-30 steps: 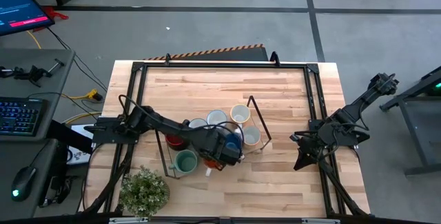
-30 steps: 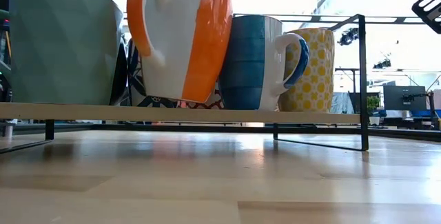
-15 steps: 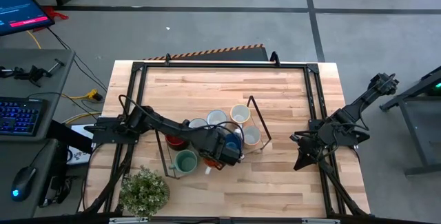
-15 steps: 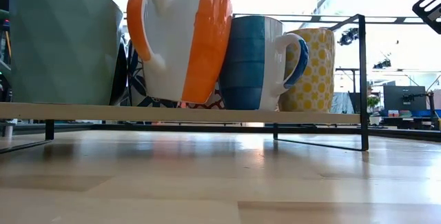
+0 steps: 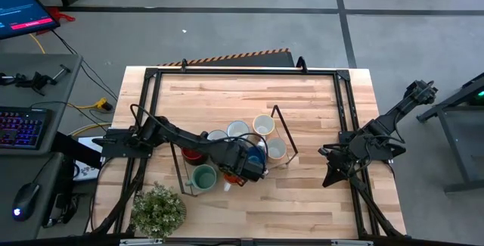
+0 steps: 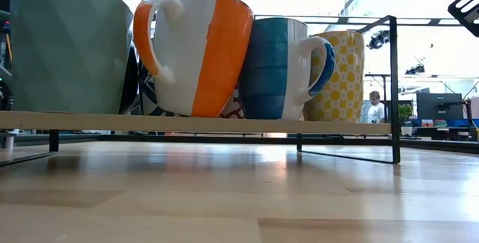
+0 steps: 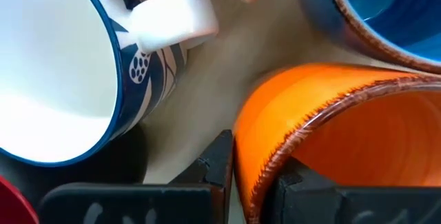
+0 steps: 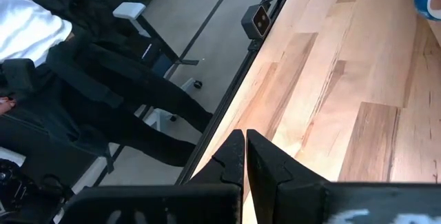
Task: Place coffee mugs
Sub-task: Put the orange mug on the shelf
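Left gripper (image 7: pixel 251 172) pinches the rim of the orange-and-white ceramic mug (image 6: pixel 196 48), standing upright on the wooden rack shelf (image 6: pixel 224 123) between teal-green mug (image 6: pixel 67 45) and blue mug (image 6: pixel 281 67); right gripper (image 8: pixel 244 156), pressed shut, waits well apart.
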### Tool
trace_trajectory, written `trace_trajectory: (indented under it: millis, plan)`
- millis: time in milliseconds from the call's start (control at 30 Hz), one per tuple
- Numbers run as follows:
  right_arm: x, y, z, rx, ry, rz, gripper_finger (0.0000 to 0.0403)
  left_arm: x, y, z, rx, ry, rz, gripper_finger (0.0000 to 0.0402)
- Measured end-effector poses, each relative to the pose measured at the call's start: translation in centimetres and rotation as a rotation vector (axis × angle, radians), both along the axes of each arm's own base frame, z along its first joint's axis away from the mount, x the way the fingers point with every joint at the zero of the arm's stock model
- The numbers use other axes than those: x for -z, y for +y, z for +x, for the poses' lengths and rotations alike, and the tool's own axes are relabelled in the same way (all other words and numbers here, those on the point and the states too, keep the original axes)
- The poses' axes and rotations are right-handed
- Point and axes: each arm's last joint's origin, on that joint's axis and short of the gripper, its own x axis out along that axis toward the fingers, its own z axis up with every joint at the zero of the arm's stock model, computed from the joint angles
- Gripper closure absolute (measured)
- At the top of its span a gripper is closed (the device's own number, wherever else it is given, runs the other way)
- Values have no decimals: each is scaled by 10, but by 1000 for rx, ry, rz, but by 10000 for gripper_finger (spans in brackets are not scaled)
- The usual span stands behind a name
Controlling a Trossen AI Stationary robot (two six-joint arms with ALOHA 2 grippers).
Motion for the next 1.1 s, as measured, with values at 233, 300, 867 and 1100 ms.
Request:
trace_trajectory:
  millis: [233,300,867,1100]
  plan:
    - [0,0,0,0,0,0,403,0,0,0,1,0,-1,360]
    - [0,0,0,0,0,0,403,0,0,0,-1,1,-2,354]
    - [0,0,0,0,-6,-6,403,0,0,0,-1,1,-3,325]
    - [0,0,0,-1,-6,-6,403,-12,2,-4,8,-29,-10,325]
